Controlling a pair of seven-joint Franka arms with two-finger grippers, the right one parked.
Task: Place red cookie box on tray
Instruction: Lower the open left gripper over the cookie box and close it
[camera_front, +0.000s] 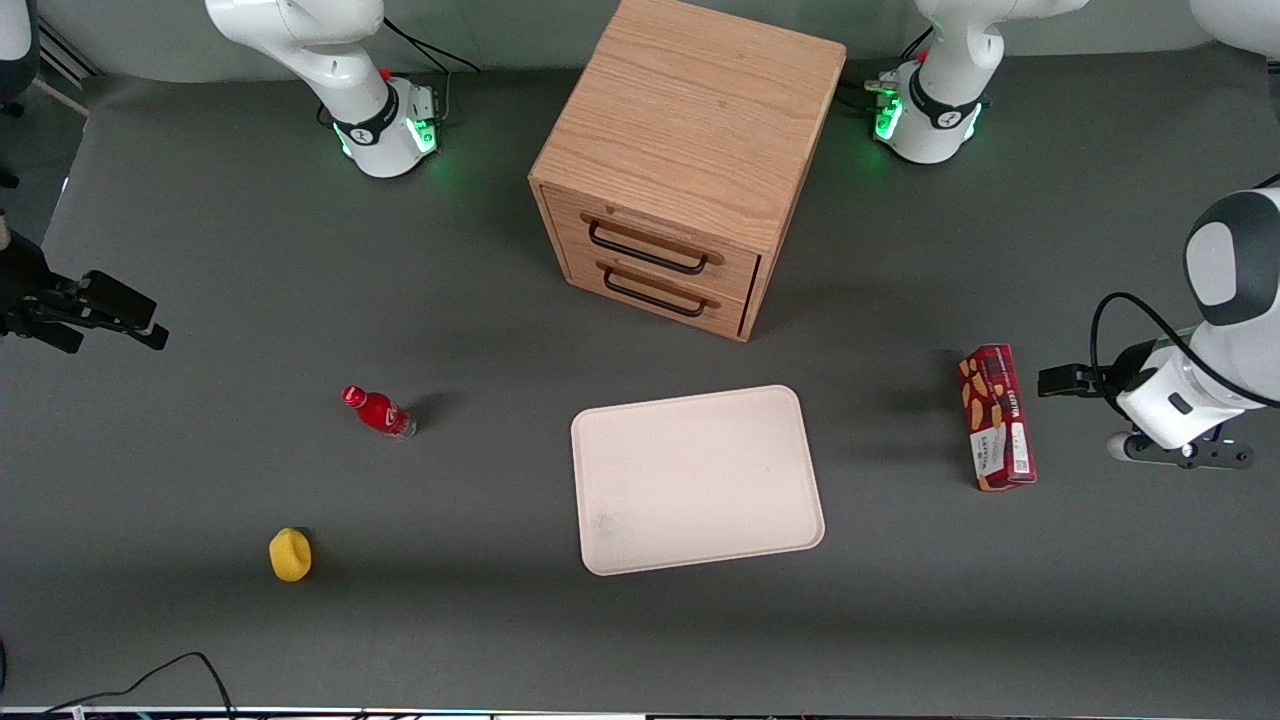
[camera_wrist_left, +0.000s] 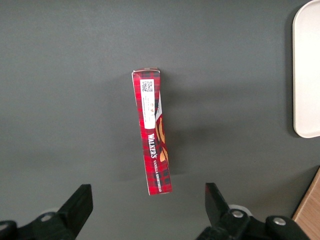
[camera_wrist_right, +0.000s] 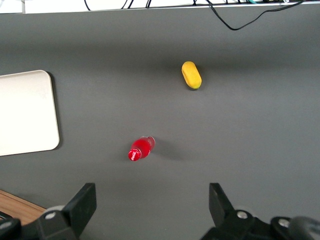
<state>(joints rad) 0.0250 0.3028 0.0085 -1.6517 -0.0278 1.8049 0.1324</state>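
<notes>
1. Yellow sponge (camera_front: 290, 554) is lying nearest the front camera, toward the parked arm's end of the table (camera_front: 480, 640).
2. Lying farther from the camera, a small red bottle (camera_front: 378, 411) is keeping well apart from the sponge.
3. Mid-table, the cream tray (camera_front: 697, 480) is sitting bare in front of the wooden drawer cabinet (camera_front: 690, 160).
4. Toward the working arm's end, the red cookie box (camera_front: 997, 417) is standing on its long edge on the table, well apart from the tray.
5. Hovering above the box, the gripper (camera_wrist_left: 148, 210) is spreading its fingers (camera_wrist_left: 80, 202) wide, holding nothing.
</notes>
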